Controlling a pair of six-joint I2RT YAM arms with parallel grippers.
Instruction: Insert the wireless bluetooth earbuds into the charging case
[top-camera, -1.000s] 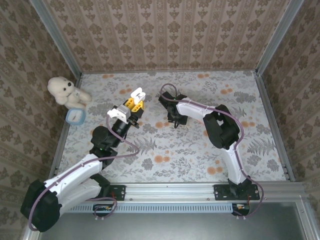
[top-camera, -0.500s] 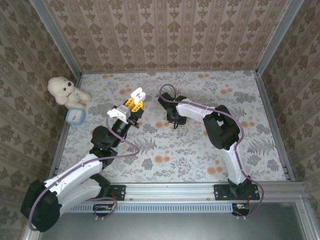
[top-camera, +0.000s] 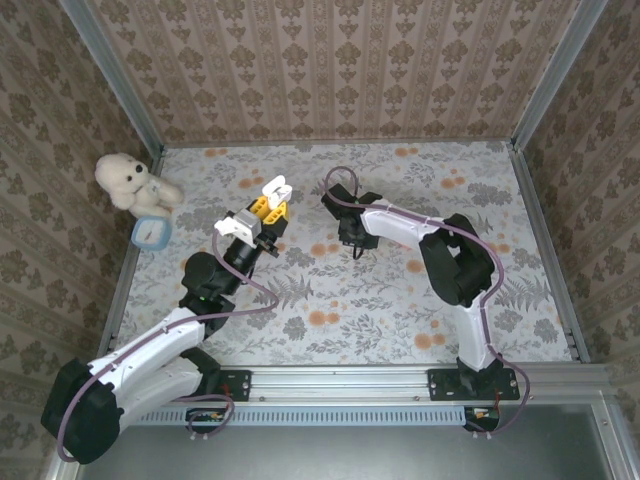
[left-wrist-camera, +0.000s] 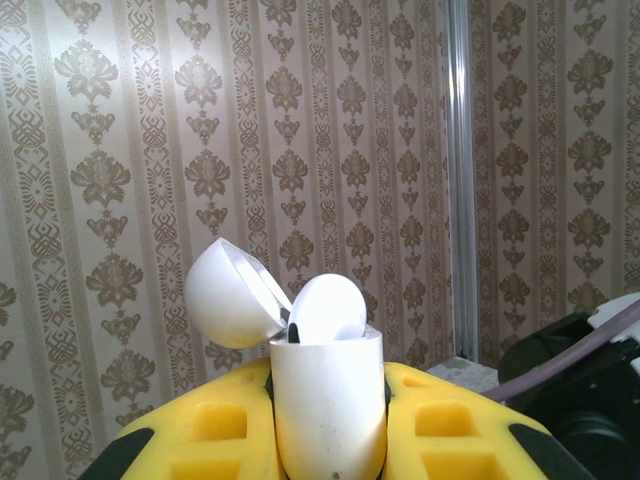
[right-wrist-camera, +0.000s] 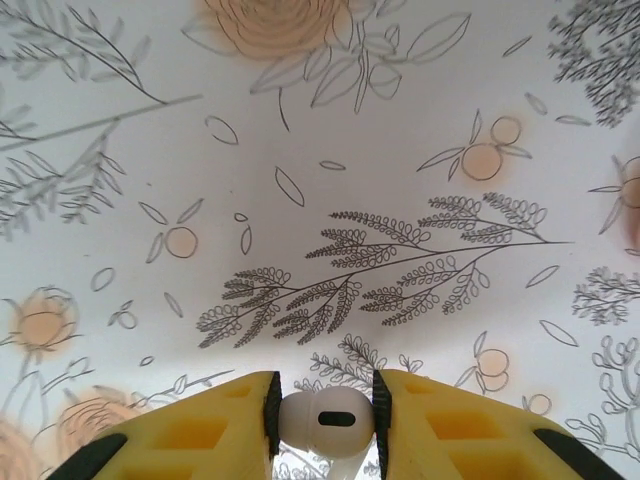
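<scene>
My left gripper (top-camera: 268, 205) is shut on the white charging case (left-wrist-camera: 328, 405), holding it upright above the table's middle left. Its round lid (left-wrist-camera: 228, 296) is flipped open to the left, and one white earbud (left-wrist-camera: 328, 311) sits in the case's mouth. The case also shows as a small white shape (top-camera: 276, 187) in the top view. My right gripper (right-wrist-camera: 323, 420) is shut on a second white earbud (right-wrist-camera: 322, 421), pinched between the black pads (right-wrist-camera: 270, 417) with its dark slot facing the camera. This gripper (top-camera: 357, 245) hangs just above the floral tablecloth, right of the case.
A white plush toy (top-camera: 127, 180) and a small blue-rimmed clock (top-camera: 150, 232) sit at the left edge. Patterned walls with metal rails (top-camera: 540, 235) enclose the table on three sides. The right arm's cable (top-camera: 345, 175) loops above its wrist.
The right gripper has closed on the earbud and otherwise barely moved. The left arm and case have stayed still.
</scene>
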